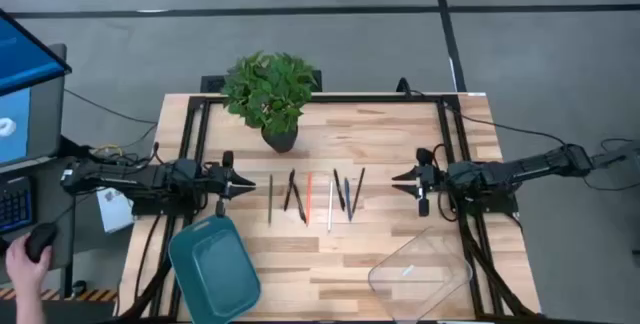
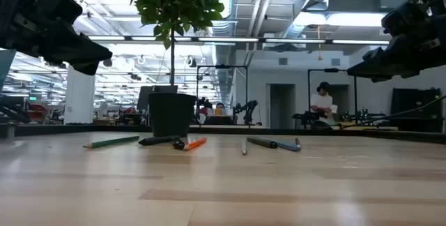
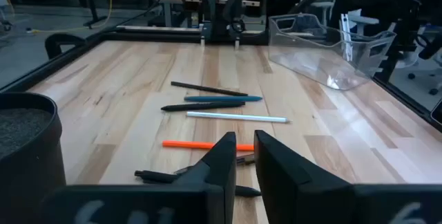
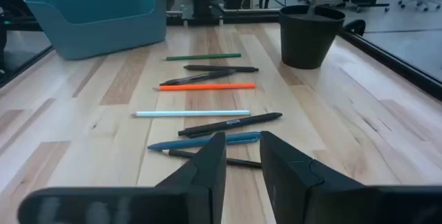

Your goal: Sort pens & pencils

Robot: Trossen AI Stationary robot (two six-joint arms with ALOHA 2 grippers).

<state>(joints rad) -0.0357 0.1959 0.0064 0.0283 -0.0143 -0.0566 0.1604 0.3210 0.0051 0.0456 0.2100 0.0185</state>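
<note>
The pens and pencils lie in a loose row across the middle of the light wooden slatted table [image 1: 390, 254], between the two arms and in front of the plant. Taken from the left arm's side, the row begins with a thin green pencil [image 1: 270, 200] lying alone, then two dark pens [image 1: 294, 194] crossing each other in a narrow V, then an orange-red stick [image 1: 309, 195] just beside them, then a white stick [image 1: 330, 208]. Beyond it lie a black pen [image 4: 231, 124], a blue-grey pen [image 4: 200, 142] and a thin dark pencil [image 4: 207, 157], close together and partly overlapping. None of these items is held or touched by either gripper. A leafy green plant in a black round pot [image 1: 279, 139] stands at the far edge of the table, behind the row. A teal plastic bin [image 1: 214, 269] sits at the near edge on the left arm's side, and a clear plastic bin [image 1: 420, 274] sits at the near edge on the right arm's side; no pens or pencils lie in either. The left gripper [image 1: 247, 186] hangs above the table at the left end of the row, fingers pointing toward the pencils, with a narrow gap between them and nothing in it. The right gripper [image 1: 397, 176] hangs opposite at the right end, likewise raised, its fingers slightly parted and empty. A person's hand [image 1: 22, 262] rests on a computer mouse off the table's left side.
</note>
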